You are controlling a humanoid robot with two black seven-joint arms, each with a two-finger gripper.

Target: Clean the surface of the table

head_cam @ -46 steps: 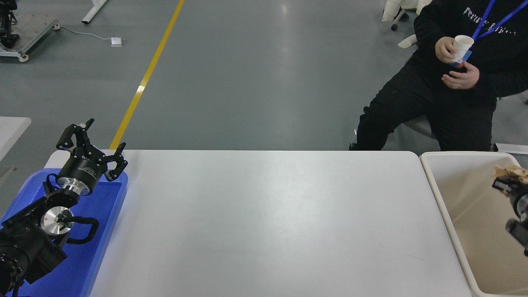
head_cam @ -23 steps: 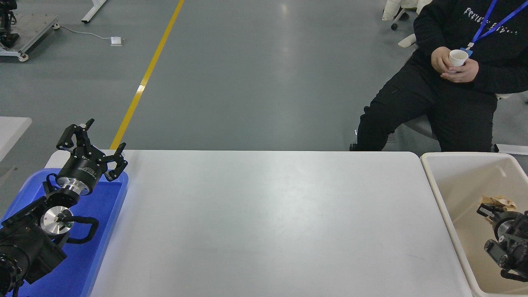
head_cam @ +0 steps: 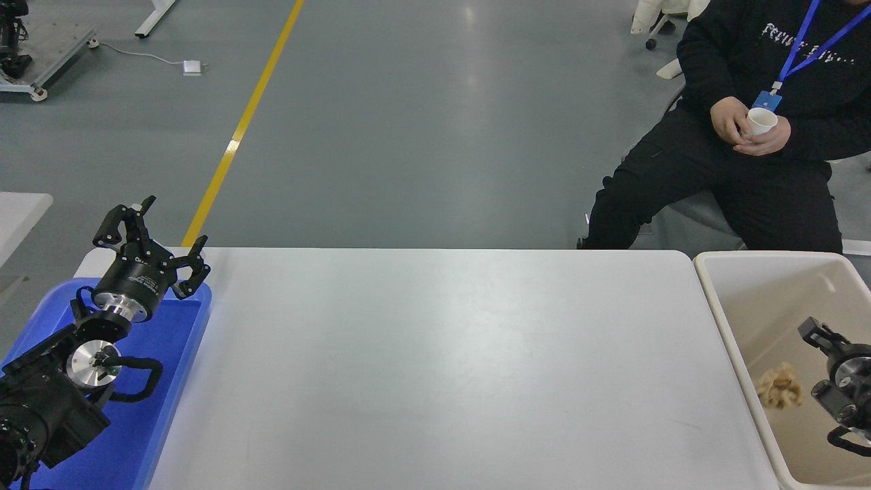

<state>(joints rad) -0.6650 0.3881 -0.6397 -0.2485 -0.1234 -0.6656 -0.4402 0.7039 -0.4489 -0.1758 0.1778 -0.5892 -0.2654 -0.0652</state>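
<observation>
The white table surface (head_cam: 442, 367) lies bare across the middle of the view. My right gripper (head_cam: 820, 335) comes in at the right edge and hangs inside the beige bin (head_cam: 720, 309), open and empty. A crumpled brown paper wad (head_cam: 779, 386) is falling toward the bin's floor, just left of and below the gripper. My left gripper (head_cam: 160, 228) is parked open at the lower left, above the far end of the blue tray (head_cam: 173, 381).
A person in black sits beyond the table's far right corner, holding a small white cup (head_cam: 761, 121) in both hands. A second white table's corner (head_cam: 20, 207) shows at the left edge. A yellow floor line (head_cam: 238, 129) runs beyond the table.
My right gripper carried the paper wad down into the beige bin and let it go; the wad is now falling toward the bin's floor. The person lowered the cup.
</observation>
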